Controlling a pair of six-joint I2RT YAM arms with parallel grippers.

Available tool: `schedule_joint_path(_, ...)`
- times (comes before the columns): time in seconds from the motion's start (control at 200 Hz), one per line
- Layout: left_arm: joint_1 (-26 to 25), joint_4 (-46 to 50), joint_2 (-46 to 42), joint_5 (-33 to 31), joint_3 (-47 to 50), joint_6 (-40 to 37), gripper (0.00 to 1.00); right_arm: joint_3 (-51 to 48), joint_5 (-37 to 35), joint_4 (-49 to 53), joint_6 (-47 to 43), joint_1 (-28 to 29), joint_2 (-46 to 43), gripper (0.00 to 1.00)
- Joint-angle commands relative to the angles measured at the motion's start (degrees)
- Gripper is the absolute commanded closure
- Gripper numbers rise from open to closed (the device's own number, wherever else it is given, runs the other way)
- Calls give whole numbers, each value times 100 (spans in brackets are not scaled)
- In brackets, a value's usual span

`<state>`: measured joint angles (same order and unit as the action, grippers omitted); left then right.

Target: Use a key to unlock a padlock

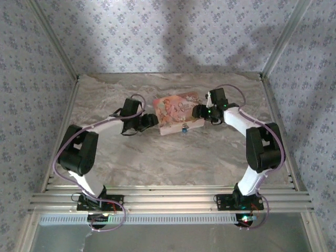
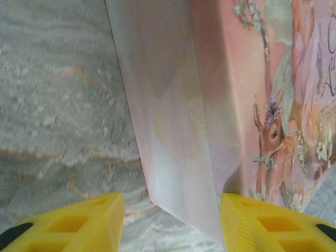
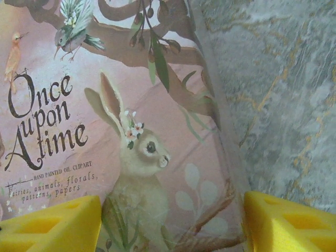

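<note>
Padlock [image 1: 185, 127] lies at the box's [image 1: 176, 111] near edge, between both arms. We judge the right gripper [image 1: 198, 112] nearer. Left gripper [image 1: 153, 120] and right both spread, straddling box edges.

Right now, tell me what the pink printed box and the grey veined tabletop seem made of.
Pink printed box: probably matte paper or card, given its printed lettering. Grey veined tabletop: marble-look, dull; stone or printed laminate, unclear.

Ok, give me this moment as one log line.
left gripper open, at pink box left edge | right gripper open, at box's right edge | padlock by box's near edge, not held
</note>
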<state>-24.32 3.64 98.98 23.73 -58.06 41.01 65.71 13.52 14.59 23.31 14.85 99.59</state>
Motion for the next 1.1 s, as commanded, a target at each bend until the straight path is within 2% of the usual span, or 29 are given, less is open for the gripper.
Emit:
schedule_joint_path(0.0,-152,37,416,118,-556,-203,47,446,638,93,97,104,482,30)
schedule_joint_path(0.26,-110,-27,1271,-63,-1500,-391,47,1306,930,583,218,-127,1121,32)
schedule_joint_path(0.47,108,151,1698,214,-2073,-613,47,1475,576,607,581,-125,949,31)
schedule_joint_path(0.555,218,325,1639,247,-2185,-783,43,1347,411,529,703,-60,749,27)
schedule_joint_path(0.779,499,927,838,113,-2113,-1170,32,1207,75,837,780,2,-99,14)
schedule_joint_path(0.939,676,1145,-141,-185,-1468,-1273,29,824,-127,1053,888,6,-947,13)
schedule_joint_path(1.099,811,1790,-1091,-721,-826,-1471,27,-121,-370,1089,1110,138,-1723,13)
